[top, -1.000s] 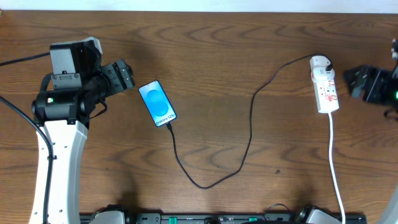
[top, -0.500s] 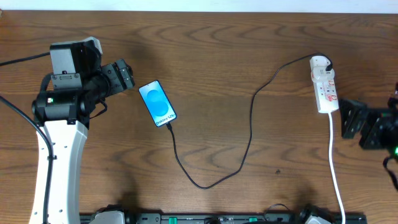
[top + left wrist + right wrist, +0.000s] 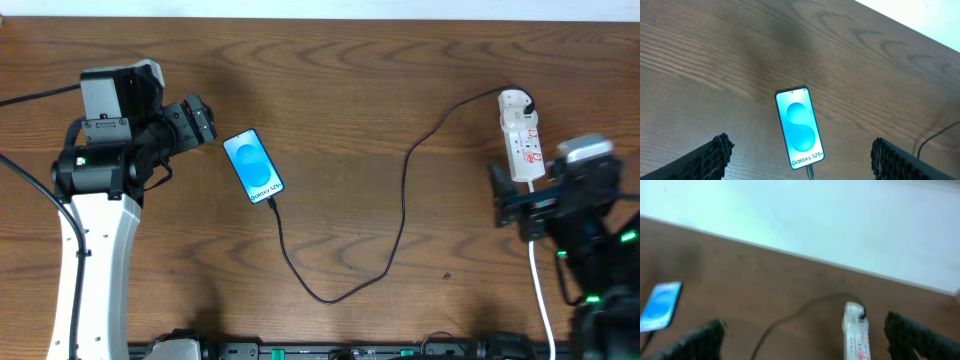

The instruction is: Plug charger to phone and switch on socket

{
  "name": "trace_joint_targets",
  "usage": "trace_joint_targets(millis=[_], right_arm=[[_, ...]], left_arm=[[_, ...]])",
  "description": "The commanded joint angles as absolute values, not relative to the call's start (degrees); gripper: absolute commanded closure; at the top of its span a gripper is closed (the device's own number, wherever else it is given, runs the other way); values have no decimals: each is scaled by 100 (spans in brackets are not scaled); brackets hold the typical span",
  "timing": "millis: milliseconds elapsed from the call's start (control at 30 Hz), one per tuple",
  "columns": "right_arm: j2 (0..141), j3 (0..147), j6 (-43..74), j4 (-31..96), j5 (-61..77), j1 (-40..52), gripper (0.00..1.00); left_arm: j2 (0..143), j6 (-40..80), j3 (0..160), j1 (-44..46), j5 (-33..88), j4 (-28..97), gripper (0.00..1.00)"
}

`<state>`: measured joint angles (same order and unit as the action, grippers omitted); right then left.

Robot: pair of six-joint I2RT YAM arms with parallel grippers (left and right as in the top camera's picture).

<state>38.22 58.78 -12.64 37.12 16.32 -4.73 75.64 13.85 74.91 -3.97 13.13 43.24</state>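
The phone [image 3: 253,167] lies flat left of centre, blue screen up, also in the left wrist view [image 3: 799,127] and far left in the right wrist view [image 3: 660,305]. The charger [image 3: 403,190], a thin black cable, sits plugged into the phone's near end [image 3: 810,172], loops across the table and ends at the far end of the socket [image 3: 522,135]. The socket [image 3: 856,330] is a white strip with red markings. My left gripper [image 3: 198,120] hovers open just left of the phone [image 3: 802,165]. My right gripper [image 3: 522,203] hangs open at the socket's near end [image 3: 805,340], holding nothing.
The socket's white cord [image 3: 540,290] runs from the strip to the table's front edge, under my right arm. A white wall [image 3: 815,215] borders the far edge of the table. Bare wood [image 3: 340,110] lies between phone and socket.
My right arm has swung in from the far right edge, leftward and toward the front, and now stands over the socket's near end. The left arm, phone and cable have not moved.
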Motion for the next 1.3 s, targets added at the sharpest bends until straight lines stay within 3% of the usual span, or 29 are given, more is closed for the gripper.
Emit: trace_joint_targets(millis=[0,200,467,1267], right_arm=[[3153,4495,-1295,2818,923,-145,1],[1802,2161,-1293,1000,891,-62,1],[462,259,-1282,274,1135,1,1],[150,32,-1162,322,1236,3,1]], left_arm=[[7524,1356,7520,-410,1236,4329,10],[7524,1356,7520,-410,1238,4329,9],[7524,1356,7520,-410,1236,4329,9],[7524,1356,7520,-410,1236,4329,9]])
